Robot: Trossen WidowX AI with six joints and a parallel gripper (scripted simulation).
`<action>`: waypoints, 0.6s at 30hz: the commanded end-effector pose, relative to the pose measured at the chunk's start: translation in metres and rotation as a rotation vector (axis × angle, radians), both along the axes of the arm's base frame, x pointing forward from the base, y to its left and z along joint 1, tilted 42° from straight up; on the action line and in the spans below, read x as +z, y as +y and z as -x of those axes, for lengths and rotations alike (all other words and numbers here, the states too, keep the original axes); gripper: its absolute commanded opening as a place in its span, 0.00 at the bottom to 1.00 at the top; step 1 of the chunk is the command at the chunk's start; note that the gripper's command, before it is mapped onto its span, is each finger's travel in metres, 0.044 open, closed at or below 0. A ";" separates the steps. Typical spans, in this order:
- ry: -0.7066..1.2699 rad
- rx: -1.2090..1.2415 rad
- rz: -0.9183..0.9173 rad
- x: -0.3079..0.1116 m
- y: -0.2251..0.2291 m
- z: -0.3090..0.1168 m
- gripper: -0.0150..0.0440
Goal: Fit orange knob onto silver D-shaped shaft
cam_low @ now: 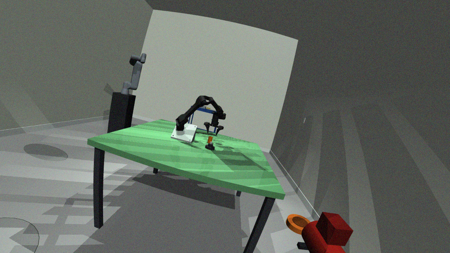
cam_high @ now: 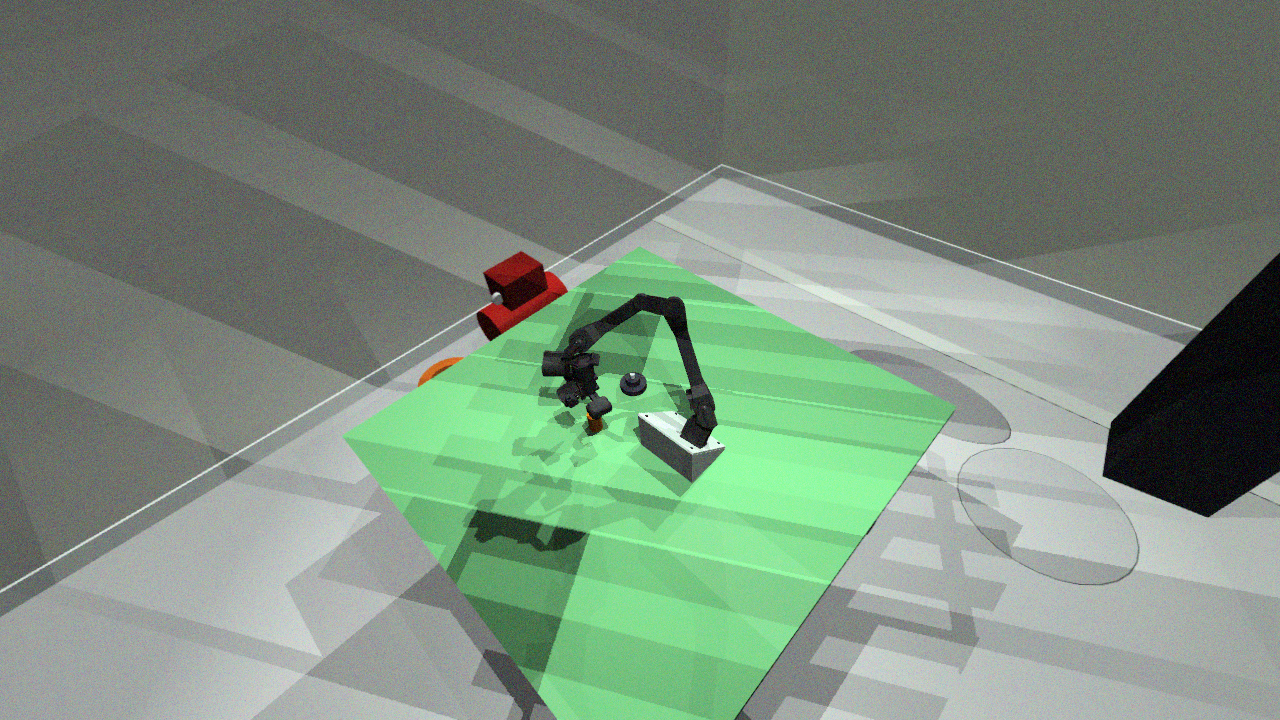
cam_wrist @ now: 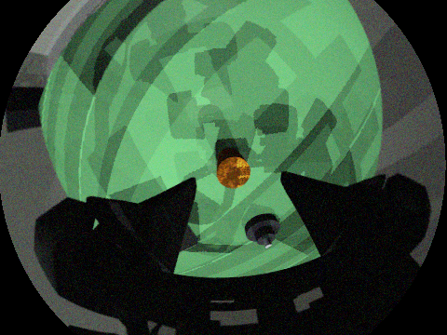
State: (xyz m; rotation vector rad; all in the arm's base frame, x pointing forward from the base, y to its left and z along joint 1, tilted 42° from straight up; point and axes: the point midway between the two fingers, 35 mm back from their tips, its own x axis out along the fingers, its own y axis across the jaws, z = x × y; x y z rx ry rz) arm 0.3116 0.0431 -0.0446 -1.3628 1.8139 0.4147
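The orange knob point(cam_high: 594, 423) point(cam_low: 210, 139) point(cam_wrist: 234, 172) stands upright on the green table point(cam_high: 760, 501) point(cam_low: 150, 154) point(cam_wrist: 154, 154), off the pedestal. Its underside and hole are hidden. My gripper point(cam_high: 586, 404) point(cam_low: 212, 134) point(cam_wrist: 239, 179) is open and points down above the knob, with a finger to each side of it in the wrist view and nothing held. The dark round pedestal point(cam_high: 632, 388) point(cam_low: 210, 147) point(cam_wrist: 259, 226) stands a short way from the knob, its silver shaft point(cam_high: 632, 376) point(cam_low: 211, 143) point(cam_wrist: 267, 244) bare. The direction of the shaft's flat side cannot be made out.
The arm's base is mounted on a white and grey wedge block point(cam_high: 662, 440) point(cam_low: 186, 133) near the pedestal and knob. Beyond the table are a red object point(cam_high: 514, 279) point(cam_low: 333, 228), an orange ring point(cam_low: 290, 224) and a black pillar point(cam_high: 1199, 411) point(cam_low: 119, 111).
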 end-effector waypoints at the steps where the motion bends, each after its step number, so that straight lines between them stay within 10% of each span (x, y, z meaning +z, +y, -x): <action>1: 0.010 -0.019 0.003 0.007 0.002 0.002 1.00; 18: 0.009 -0.018 0.004 -0.011 -0.014 0.004 1.00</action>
